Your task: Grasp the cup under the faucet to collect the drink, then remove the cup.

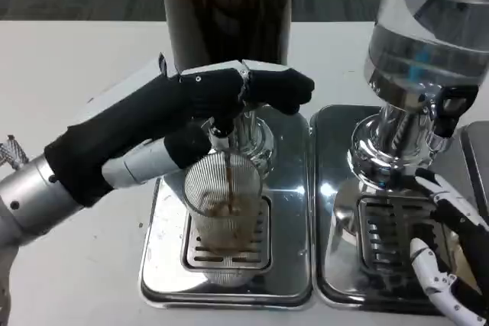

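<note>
A clear ribbed cup (225, 211) stands on the grate of the left drip tray (162, 276), right under the faucet (221, 137) of the dark drink dispenser (227, 13). A thin brown stream (228, 177) runs into the cup, and brown drink fills its lower part. My left hand (233, 93), on a silver metal arm, grips the faucet lever from the left; its black fingers wrap over the top, and its thumb (164, 156) lies beside the cup's rim. My right hand (447, 253) hovers over the right tray with its fingers apart, holding nothing.
A second dispenser (428, 28) with clear liquid stands at the right on its own chrome drip tray (336, 269), its black tap lever (452, 104) above my right hand. White table (69, 74) stretches to the left of the trays.
</note>
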Robot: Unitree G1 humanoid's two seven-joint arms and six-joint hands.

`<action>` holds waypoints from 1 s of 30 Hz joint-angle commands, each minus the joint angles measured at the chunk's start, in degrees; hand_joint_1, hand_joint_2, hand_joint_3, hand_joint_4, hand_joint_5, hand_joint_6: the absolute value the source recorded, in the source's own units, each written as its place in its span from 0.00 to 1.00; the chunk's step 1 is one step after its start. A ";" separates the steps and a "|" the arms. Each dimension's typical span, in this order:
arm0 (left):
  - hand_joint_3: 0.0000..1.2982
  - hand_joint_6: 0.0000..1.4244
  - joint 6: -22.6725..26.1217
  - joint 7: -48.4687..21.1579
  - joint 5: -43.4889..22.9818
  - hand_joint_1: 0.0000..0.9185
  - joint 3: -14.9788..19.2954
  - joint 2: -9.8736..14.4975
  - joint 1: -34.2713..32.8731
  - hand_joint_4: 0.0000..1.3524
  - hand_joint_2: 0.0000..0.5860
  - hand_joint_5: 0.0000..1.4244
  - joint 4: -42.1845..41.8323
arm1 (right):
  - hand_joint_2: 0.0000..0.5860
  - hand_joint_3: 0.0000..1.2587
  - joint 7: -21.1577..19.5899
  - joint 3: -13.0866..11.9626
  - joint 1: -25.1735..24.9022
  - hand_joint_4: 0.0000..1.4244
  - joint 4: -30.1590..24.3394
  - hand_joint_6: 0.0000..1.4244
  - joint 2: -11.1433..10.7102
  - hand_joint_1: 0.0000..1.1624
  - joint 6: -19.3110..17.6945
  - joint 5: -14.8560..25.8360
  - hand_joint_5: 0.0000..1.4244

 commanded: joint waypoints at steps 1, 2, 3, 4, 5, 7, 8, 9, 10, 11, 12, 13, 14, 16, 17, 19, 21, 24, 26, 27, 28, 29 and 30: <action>0.22 0.12 -2.09 -0.38 1.41 0.00 -1.23 0.90 0.78 0.18 0.12 0.19 -0.43 | 1.00 0.17 0.53 -0.37 -0.19 0.06 -0.35 0.16 -0.24 0.33 0.29 0.58 0.06; 0.22 0.12 -2.18 -0.28 1.42 0.00 -1.23 0.99 0.85 0.18 0.12 0.19 -0.45 | 1.00 0.17 0.68 -0.37 -0.25 0.06 -0.38 0.16 -0.27 0.33 0.37 0.59 0.06; 0.22 0.12 -2.20 -0.21 1.39 0.00 -1.22 1.07 0.90 0.18 0.12 0.19 -0.47 | 1.00 0.17 0.72 -0.41 -0.24 0.06 -0.47 0.16 -0.22 0.33 0.42 0.54 0.06; 0.22 0.12 -2.36 -0.15 1.47 0.00 -1.21 1.22 0.90 0.18 0.12 0.19 -0.47 | 1.00 0.17 0.65 -0.43 -0.23 0.06 -0.56 0.16 -0.23 0.33 0.28 0.32 0.06; 0.22 0.12 -2.48 -0.16 1.42 0.00 -1.12 1.35 0.95 0.18 0.12 0.19 -0.48 | 1.00 0.17 0.71 -0.37 -0.19 0.06 -0.60 0.16 -0.10 0.33 0.27 0.48 0.06; 0.22 0.12 -2.72 -0.18 1.43 0.00 -1.07 1.53 0.99 0.18 0.12 0.19 -0.53 | 1.00 0.17 0.65 -0.31 -0.15 0.06 -0.77 0.16 0.02 0.33 0.23 0.41 0.06; 0.22 0.12 -2.73 -0.20 1.33 0.00 -1.05 1.58 1.04 0.18 0.12 0.19 -0.56 | 1.00 0.17 0.62 -0.28 -0.13 0.06 -0.93 0.16 0.02 0.33 0.17 0.29 0.06; 0.22 0.12 -2.83 -0.14 1.36 0.00 -1.06 1.61 1.04 0.18 0.12 0.19 -0.57 | 1.00 0.17 0.75 -0.28 -0.14 0.06 -0.95 0.16 0.07 0.33 0.20 0.62 0.06; 0.22 0.12 -2.85 -0.03 1.30 0.00 -1.05 1.66 1.09 0.18 0.12 0.19 -0.60 | 1.00 0.17 0.84 -0.25 -0.10 0.06 -0.99 0.16 0.13 0.33 0.21 0.86 0.06; 0.22 0.12 -2.95 0.09 1.29 0.00 -1.03 1.73 1.12 0.18 0.12 0.19 -0.58 | 1.00 0.17 0.86 -0.20 -0.08 0.06 -1.13 0.16 0.09 0.33 0.25 0.66 0.06; 0.22 0.12 -3.04 0.18 1.27 0.00 -1.01 1.83 1.14 0.18 0.12 0.19 -0.54 | 1.00 0.17 1.03 -0.11 -0.11 0.06 -1.24 0.16 0.09 0.33 0.30 0.78 0.06; 0.22 0.12 -3.19 0.28 1.26 0.00 -0.98 1.92 1.19 0.18 0.12 0.19 -0.46 | 1.00 0.17 1.09 0.00 -0.11 0.06 -1.55 0.16 0.12 0.33 0.21 0.71 0.06; 0.22 0.12 -3.42 0.29 1.25 0.00 -0.90 2.09 1.28 0.18 0.12 0.19 -0.39 | 1.00 0.17 1.38 0.21 -0.13 0.06 -2.06 0.16 0.22 0.33 0.25 0.99 0.06; 0.22 0.12 -3.57 0.20 0.98 0.00 -0.75 2.35 1.50 0.18 0.12 0.19 -0.31 | 1.00 0.17 2.29 0.70 -0.49 0.06 -2.75 0.16 0.21 0.33 -0.07 2.14 0.06; 0.22 0.12 -3.65 0.18 0.92 0.00 -0.71 2.43 1.56 0.18 0.12 0.19 -0.26 | 1.00 0.17 3.04 0.99 -0.70 0.06 -3.07 0.16 0.07 0.34 -0.23 3.03 0.07; 0.22 0.12 -3.91 0.15 0.83 0.00 -0.58 2.61 1.61 0.18 0.12 0.19 -0.15 | 1.00 0.17 4.56 1.66 -1.09 0.06 -3.54 0.16 -0.21 0.34 -0.22 4.58 0.08; 0.22 0.12 -4.12 0.12 0.73 0.00 -0.48 2.80 1.62 0.18 0.12 0.19 -0.11 | 0.94 0.17 6.45 2.55 -1.73 0.06 -4.73 0.16 -0.23 0.35 0.33 6.46 0.08; 0.22 0.12 -4.40 0.23 0.80 0.00 -0.36 2.94 1.70 0.18 0.12 0.19 -0.08 | 0.81 0.17 8.08 2.78 -2.53 0.06 -6.02 0.17 -0.09 0.38 1.43 8.00 0.09; 0.22 0.12 -4.60 0.27 0.92 0.00 -0.38 2.95 1.68 0.18 0.12 0.19 0.01 | 0.75 0.16 8.72 2.73 -2.73 0.07 -6.30 0.18 0.04 0.40 1.88 8.84 0.10; 0.22 0.12 -4.65 0.28 0.95 0.00 -0.45 2.92 1.65 0.18 0.12 0.19 0.01 | 0.74 0.16 9.22 2.88 -2.84 0.07 -6.39 0.18 0.03 0.40 2.37 9.20 0.10; 0.22 0.12 -4.70 0.35 1.07 0.00 -0.58 2.86 1.55 0.18 0.12 0.19 0.05 | 0.72 0.15 9.62 2.99 -2.89 0.07 -6.33 0.19 0.17 0.41 2.80 9.80 0.11; 0.22 0.12 -4.65 0.51 1.18 0.00 -0.75 2.72 1.43 0.18 0.12 0.19 0.03 | 0.69 0.14 10.00 3.07 -3.05 0.08 -6.30 0.19 0.00 0.41 2.98 9.89 0.11; 0.22 0.12 -4.66 0.78 1.47 0.00 -0.93 2.59 1.38 0.18 0.12 0.19 -0.14 | 0.66 0.14 10.54 3.08 -3.26 0.08 -6.02 0.20 -0.17 0.42 3.02 10.64 0.11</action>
